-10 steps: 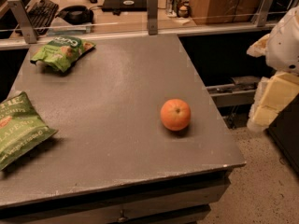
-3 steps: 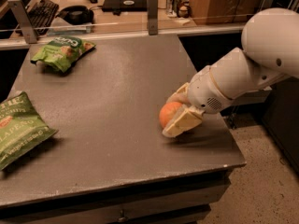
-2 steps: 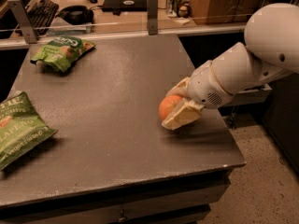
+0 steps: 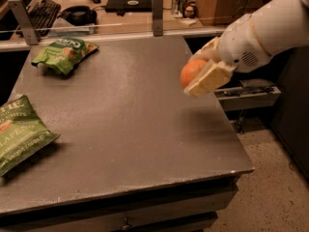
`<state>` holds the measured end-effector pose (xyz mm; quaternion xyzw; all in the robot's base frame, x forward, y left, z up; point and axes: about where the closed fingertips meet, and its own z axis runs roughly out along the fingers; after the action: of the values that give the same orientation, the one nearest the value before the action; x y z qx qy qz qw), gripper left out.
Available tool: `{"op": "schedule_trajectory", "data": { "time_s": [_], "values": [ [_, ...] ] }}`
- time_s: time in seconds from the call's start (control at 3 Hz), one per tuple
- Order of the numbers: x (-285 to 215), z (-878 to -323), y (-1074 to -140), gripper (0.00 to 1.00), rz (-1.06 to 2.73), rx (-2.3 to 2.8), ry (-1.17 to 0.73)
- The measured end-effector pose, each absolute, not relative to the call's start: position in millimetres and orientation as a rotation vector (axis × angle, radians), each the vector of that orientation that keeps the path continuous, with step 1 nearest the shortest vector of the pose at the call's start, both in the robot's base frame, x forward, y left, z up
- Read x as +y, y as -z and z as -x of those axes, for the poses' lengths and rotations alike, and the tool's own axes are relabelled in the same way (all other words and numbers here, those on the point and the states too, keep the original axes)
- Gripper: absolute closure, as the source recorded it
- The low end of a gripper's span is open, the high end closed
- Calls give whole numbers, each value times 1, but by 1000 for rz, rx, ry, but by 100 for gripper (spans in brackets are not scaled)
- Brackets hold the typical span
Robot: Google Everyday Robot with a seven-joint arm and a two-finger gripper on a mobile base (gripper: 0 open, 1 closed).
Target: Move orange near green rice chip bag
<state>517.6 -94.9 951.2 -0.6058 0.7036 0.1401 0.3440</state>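
The orange (image 4: 191, 72) is round and glossy, held in my gripper (image 4: 199, 74), which is shut on it and lifted above the right side of the grey table (image 4: 135, 129). The cream fingers (image 4: 208, 80) wrap the fruit from the right and front. The white arm reaches in from the upper right. The green rice chip bag (image 4: 64, 54) lies flat at the table's far left corner, well away from the orange.
A larger dark-green bag lettered JALAPENO (image 4: 19, 133) lies at the table's left edge. A rail with metal posts (image 4: 157, 13) runs behind the table, with a keyboard (image 4: 41, 12) and desk items beyond. The floor drops off at the right.
The gripper closed on the orange on the tabletop, then lifted it up and slightly toward the back. Both bags have stayed in place.
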Motion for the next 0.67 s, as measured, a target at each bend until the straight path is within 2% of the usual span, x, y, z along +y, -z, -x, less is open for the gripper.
{"op": "schedule_trajectory", "data": {
  "time_s": [0.67],
  "values": [
    [-97,-522,-967,100,1559,1806,-342]
  ]
}}
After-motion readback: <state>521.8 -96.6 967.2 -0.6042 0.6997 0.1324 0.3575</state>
